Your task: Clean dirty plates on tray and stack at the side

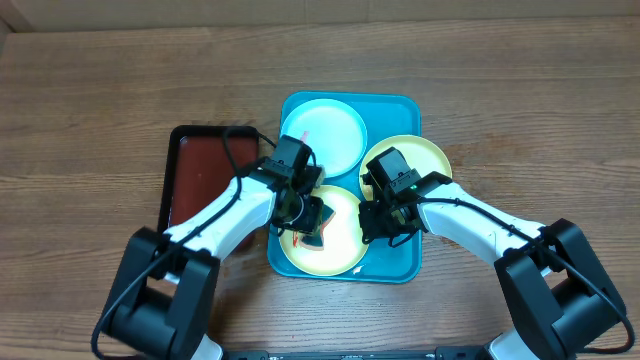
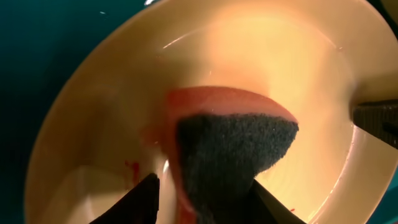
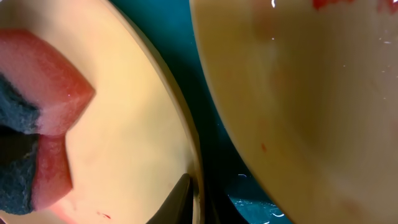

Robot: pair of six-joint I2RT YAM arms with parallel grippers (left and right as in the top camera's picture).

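Our left gripper [image 2: 205, 202] is closing on a red sponge [image 2: 233, 143], pressed to the cream plate [image 2: 261, 56] beneath it. Our right gripper [image 1: 380, 222] meets that plate's rim; it is all but shut. The tray [image 1: 400, 272] under both rests on a wooden table [image 1: 100, 80].

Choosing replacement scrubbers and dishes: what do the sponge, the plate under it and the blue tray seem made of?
The sponge looks like soft red foam faced with a dark, fuzzy matte scouring pad. The front plate seems glossy plastic or glazed ceramic; its sheen fits either. The tray looks like smooth moulded plastic: rounded corners, even colour.
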